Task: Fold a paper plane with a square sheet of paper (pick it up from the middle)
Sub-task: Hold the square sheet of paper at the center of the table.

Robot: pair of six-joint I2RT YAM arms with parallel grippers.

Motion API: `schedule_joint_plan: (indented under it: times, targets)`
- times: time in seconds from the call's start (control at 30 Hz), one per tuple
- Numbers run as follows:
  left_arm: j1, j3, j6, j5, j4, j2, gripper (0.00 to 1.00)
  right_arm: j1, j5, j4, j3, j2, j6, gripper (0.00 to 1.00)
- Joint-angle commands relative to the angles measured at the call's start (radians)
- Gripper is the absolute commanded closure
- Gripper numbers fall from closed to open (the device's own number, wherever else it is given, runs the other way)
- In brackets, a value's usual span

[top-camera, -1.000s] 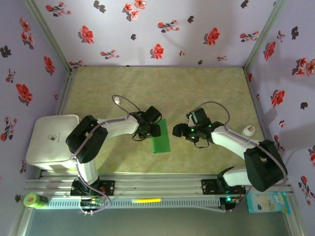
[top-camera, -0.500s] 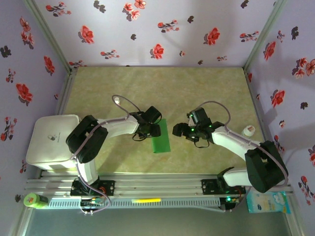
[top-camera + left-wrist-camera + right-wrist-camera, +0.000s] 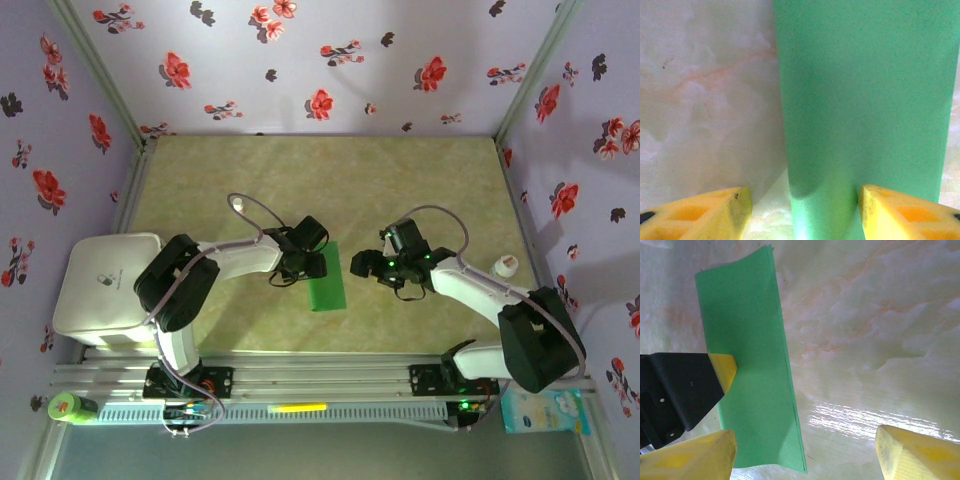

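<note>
— What's over on the left?
— A white rounded plastic box (image 3: 105,285) at the table's edge. Mid-table is the left gripper (image 3: 801,207), jaws about half apart and clamping nothing, one of them over the paper's left edge.
— And the paper?
— The bright-green sheet of paper (image 3: 328,285), folded to a narrow strip, lies flat mid-table on the marbled beige tabletop (image 3: 250,170), between both grippers.
— The right one?
— The right gripper (image 3: 802,440) hovers just beside the strip, jaws wide apart, empty. A tiny white bottle (image 3: 505,265) stands far right.
</note>
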Motion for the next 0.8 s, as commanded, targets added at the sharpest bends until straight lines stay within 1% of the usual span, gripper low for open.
schedule_joint_plan:
  times: [0.0,0.43,0.77]
  targets:
    - [-0.006,-0.050,-0.010,0.013,0.064,0.093,0.39,0.007,0.020,0.016,-0.009,-0.019,0.010,0.26]
    - [-0.006,-0.048,-0.009,0.008,0.059,0.092,0.39,0.007,0.021,0.014,-0.007,-0.024,0.009,0.25]
    - [-0.005,-0.049,-0.015,-0.001,0.054,0.087,0.39,0.007,0.059,0.016,-0.024,-0.057,0.020,0.25]
